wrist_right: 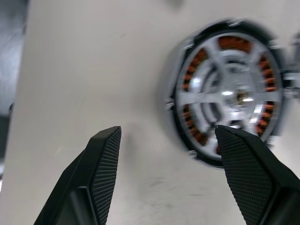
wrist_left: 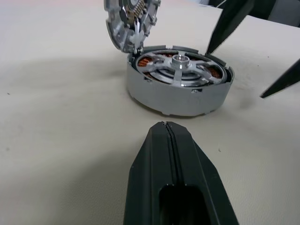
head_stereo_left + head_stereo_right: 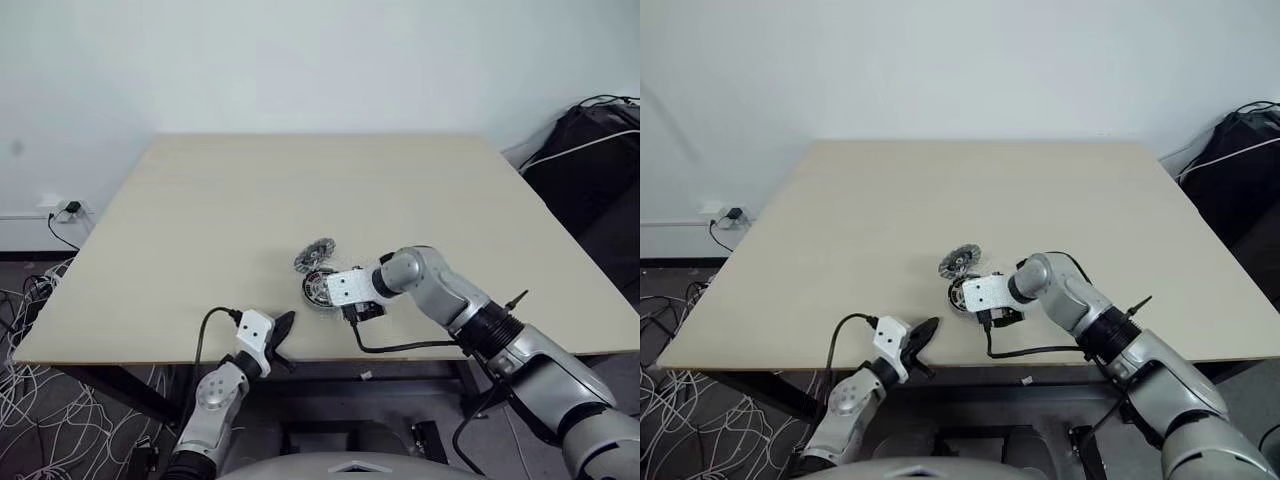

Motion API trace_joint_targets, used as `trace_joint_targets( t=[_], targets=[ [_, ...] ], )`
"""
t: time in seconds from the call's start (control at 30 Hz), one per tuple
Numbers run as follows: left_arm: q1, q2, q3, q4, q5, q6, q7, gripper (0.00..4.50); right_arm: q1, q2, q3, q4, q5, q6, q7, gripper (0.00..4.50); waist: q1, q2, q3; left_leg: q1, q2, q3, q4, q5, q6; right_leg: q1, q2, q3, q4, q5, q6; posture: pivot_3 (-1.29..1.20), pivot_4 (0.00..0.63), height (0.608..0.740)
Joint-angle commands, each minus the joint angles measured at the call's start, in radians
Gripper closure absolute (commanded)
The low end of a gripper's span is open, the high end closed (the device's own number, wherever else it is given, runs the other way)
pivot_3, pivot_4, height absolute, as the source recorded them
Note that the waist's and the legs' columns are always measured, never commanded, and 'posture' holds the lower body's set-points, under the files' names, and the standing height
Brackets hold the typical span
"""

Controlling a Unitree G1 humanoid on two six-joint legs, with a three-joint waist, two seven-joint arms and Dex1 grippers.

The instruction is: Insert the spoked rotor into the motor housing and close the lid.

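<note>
The motor housing (image 2: 173,101) stands on the table near its front edge, a little right of the middle. The spoked rotor (image 2: 180,70) lies flat inside it, silver spokes up, with orange winding showing between them. The lid (image 2: 129,18) stands tilted on edge against the housing's far side, ribbed face toward the housing. My right gripper (image 1: 166,133) hangs open and pointing down beside the housing, one fingertip (image 1: 234,145) over its rim, holding nothing. My left gripper (image 2: 165,126) is shut and empty, low at the table's front edge, pointing at the housing.
The beige table (image 3: 300,180) stretches bare behind the parts. A black bag with cables (image 3: 590,140) lies past its right edge. Loose cables (image 3: 40,400) and a wall socket (image 3: 65,210) are on the left by the floor.
</note>
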Motion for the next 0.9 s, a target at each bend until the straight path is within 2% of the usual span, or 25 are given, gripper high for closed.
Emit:
trace_joint_targets(
  t=[0.03, 0.7, 0.8, 0.9],
  targets=[
    [-0.017, -0.012, 0.01, 0.007, -0.008, -0.036, -0.009, 4.5, -0.031, -0.002, 0.003, 0.024, -0.032, -0.059, 0.033, 1.06, 0.0, 0.0, 0.0, 0.0, 0.0, 0.0, 0.0, 0.0, 0.0, 0.0, 0.0, 0.0, 0.0, 0.0, 0.0, 0.0, 0.0, 0.74],
    [-0.027, -0.036, 0.021, 0.061, -0.019, -0.057, -0.035, 4.5, -0.075, 0.089, 0.004, 0.139, -0.121, -0.165, 0.084, 1.06, -0.004, 0.004, -0.009, 0.001, 0.0, 0.0, 0.0, 0.0, 0.0, 0.001, -0.003, -0.005, 0.001, 0.002, -0.002, 0.0, 0.0, 0.74],
    [-0.037, -0.041, 0.024, 0.084, -0.02, -0.064, -0.038, 4.5, -0.085, 0.103, -0.001, 0.165, -0.132, -0.177, 0.077, 1.66, -0.004, 0.006, -0.011, 0.001, 0.0, 0.0, 0.0, 0.0, -0.001, 0.001, -0.003, -0.007, 0.001, 0.002, -0.001, 0.0, 0.0, 0.74],
    [-0.045, -0.045, 0.028, 0.102, -0.022, -0.07, -0.042, 4.5, -0.09, 0.11, -0.008, 0.177, -0.136, -0.186, 0.068, 2.57, -0.001, 0.007, -0.011, 0.001, 0.0, 0.0, 0.001, 0.0, -0.001, 0.001, -0.004, -0.008, 0.001, 0.002, -0.001, 0.0, 0.0, 0.74]
  ],
)
